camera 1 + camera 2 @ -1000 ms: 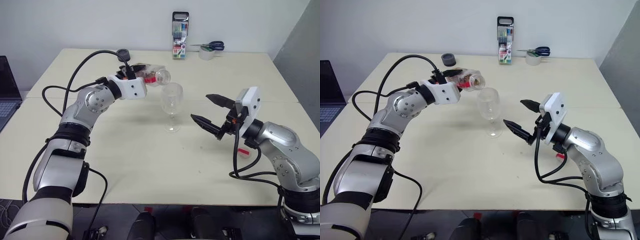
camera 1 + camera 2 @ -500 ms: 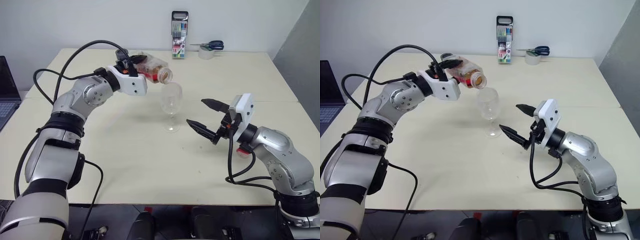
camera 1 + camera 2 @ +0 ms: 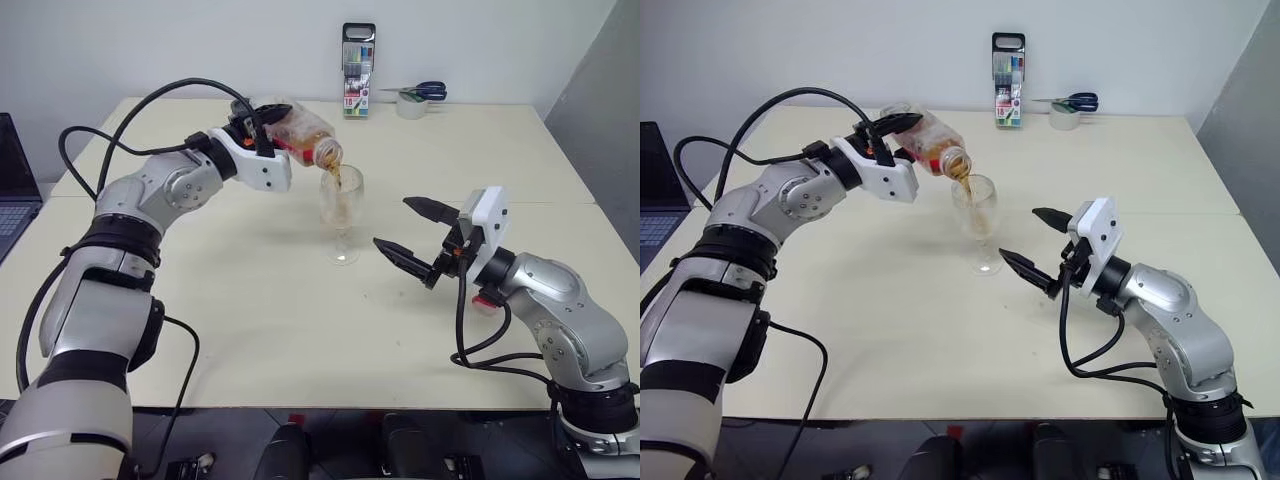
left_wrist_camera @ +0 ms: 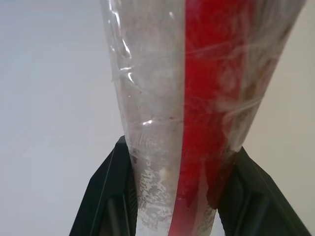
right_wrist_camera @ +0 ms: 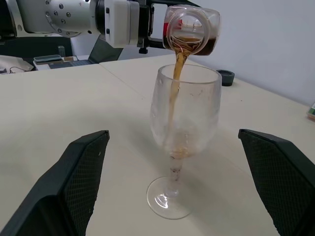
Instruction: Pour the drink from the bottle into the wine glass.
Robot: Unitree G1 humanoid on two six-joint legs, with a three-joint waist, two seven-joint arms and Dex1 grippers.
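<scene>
My left gripper point(image 3: 268, 125) is shut on the bottle point(image 3: 300, 132), a clear plastic one with a red label, and holds it tipped with its open mouth just over the wine glass point(image 3: 340, 205). The drink point(image 5: 176, 73) runs in a thin amber stream from the bottle point(image 5: 192, 30) into the wine glass point(image 5: 184, 118) and pools low in the bowl. In the left wrist view the black fingers point(image 4: 110, 191) clamp both sides of the bottle point(image 4: 197, 98). My right gripper point(image 3: 393, 223) hangs open just right of the glass, apart from it.
A marker pack point(image 3: 359, 70), scissors point(image 3: 425, 92) and a tape roll point(image 3: 412, 105) stand at the table's far edge. A laptop point(image 3: 15, 180) sits at the far left. A small red cap point(image 3: 485, 303) lies by my right arm.
The left gripper has rolled the bottle further over, its mouth dipping toward the glass rim, and the drink now flows into the glass. The right gripper has kept still.
</scene>
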